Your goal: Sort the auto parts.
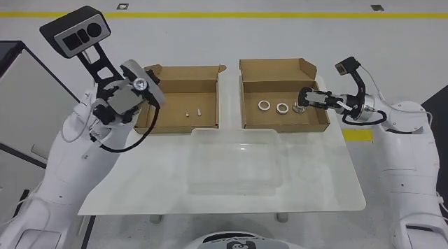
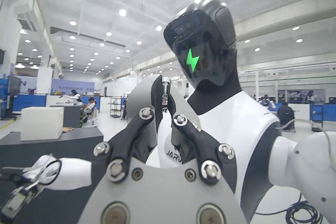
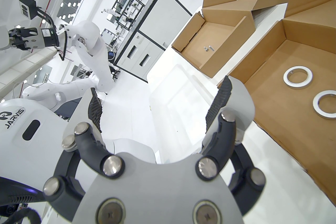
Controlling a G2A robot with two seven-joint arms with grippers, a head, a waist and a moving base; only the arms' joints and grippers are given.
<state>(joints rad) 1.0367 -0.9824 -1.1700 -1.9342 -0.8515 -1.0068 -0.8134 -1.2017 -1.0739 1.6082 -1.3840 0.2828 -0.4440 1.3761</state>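
Overhead downward view; wrist views close-up.

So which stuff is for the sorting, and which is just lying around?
For sorting: held bolt, boxed bolts, rings, left box, right box, clear tray.
Lying around: grey cabinet, yellow floor line.

Left arm bent and raised at the left, left gripper [image 2: 164, 101] turned toward the head, fingers pinched on a small bolt [image 2: 166, 85]. Right arm reaches leftward, right gripper [image 3: 160, 89] fingers spread wide.
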